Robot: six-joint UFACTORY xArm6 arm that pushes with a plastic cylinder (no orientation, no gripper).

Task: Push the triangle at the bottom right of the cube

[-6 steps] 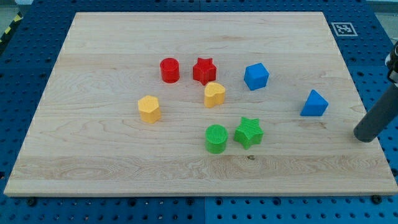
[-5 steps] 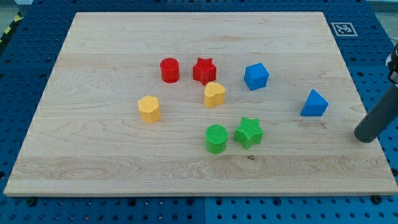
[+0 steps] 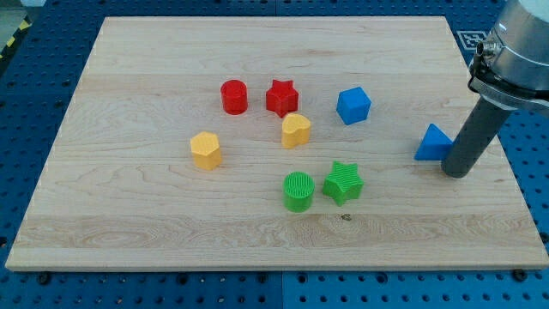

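My tip (image 3: 457, 172) has moved in from the table's (image 3: 129, 249) right edge and now stands just right of the blue triangle (image 3: 433, 142), seemingly touching it, while the triangle sits unmoved, right and below the blue cube (image 3: 353, 105).

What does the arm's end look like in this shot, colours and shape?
A straight dark grey round rod hangs from a wider light grey metal housing with a dark clamp ring beneath it. My tip is blunt and plain. No cables or markings show.
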